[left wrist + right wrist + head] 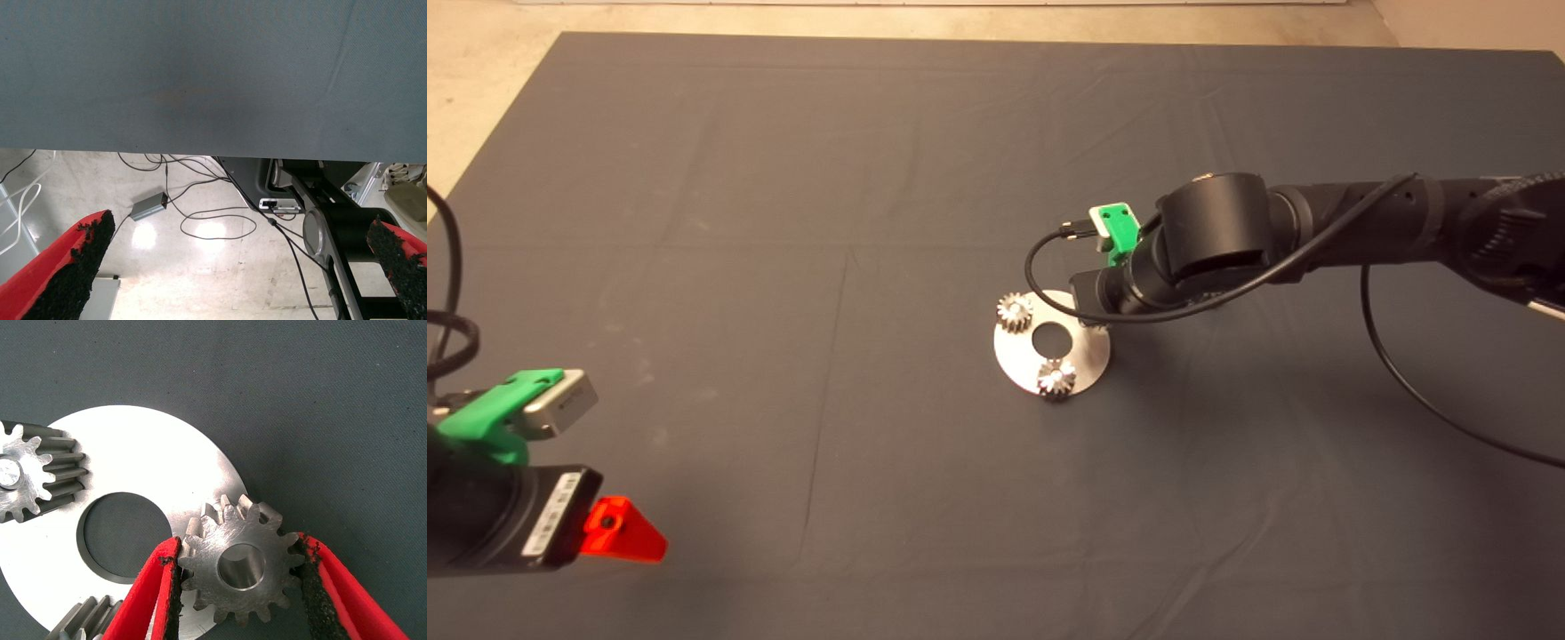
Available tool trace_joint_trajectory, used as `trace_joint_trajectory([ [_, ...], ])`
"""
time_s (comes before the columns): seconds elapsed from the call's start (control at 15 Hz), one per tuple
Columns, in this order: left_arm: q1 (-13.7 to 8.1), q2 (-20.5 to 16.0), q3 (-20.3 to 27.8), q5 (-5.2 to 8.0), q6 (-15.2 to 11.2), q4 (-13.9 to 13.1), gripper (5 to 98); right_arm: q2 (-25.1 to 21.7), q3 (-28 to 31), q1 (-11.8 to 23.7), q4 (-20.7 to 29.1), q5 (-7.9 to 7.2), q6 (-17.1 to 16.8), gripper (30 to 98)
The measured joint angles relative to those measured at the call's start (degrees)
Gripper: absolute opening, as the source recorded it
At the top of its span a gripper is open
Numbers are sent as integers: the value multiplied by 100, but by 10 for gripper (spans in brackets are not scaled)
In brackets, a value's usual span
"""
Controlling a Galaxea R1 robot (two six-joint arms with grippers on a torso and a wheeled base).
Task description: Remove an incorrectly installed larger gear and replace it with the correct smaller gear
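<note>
Jaws of the right gripper pinch a gear from both sides, black pads pressed on its teeth. It has an open central hole and sits over the rim of the round silver plate, near the plate's centre hole. Whether it is the smaller gear or the larger one, cannot tell; it looks about the size of the others. Whether it rests on the plate or is lifted off it, cannot tell either.

Two other small gears are mounted on the plate: one at its far-left edge, one at its near edge, each with a shiny pin in its hole. The plate lies on the dark mat covering the worktop, right of centre. In the head view the right arm hides the gripped gear.

Left gripper parked at the lower-left edge of the worktop, jaws wide with nothing between them, floor and cables beyond.
</note>
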Motion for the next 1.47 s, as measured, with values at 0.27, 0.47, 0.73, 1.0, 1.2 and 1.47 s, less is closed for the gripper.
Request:
trace_joint_trajectory([
  [0.27,0,0,0,0,2,0,982,-1,0,-1,0,0,0,394],
  [0.47,0,0,0,1,1,0,982,0,0,-1,0,0,0,393],
  [0.73,-1,0,0,0,1,0,982,0,0,2,0,0,0,393],
  [1.0,0,0,0,0,0,0,982,0,0,-1,0,0,0,393],
  [1.2,0,0,0,0,2,0,982,0,0,-1,0,0,0,393],
  [1.47,0,0,0,0,2,0,982,0,1,0,0,0,0,393],
])
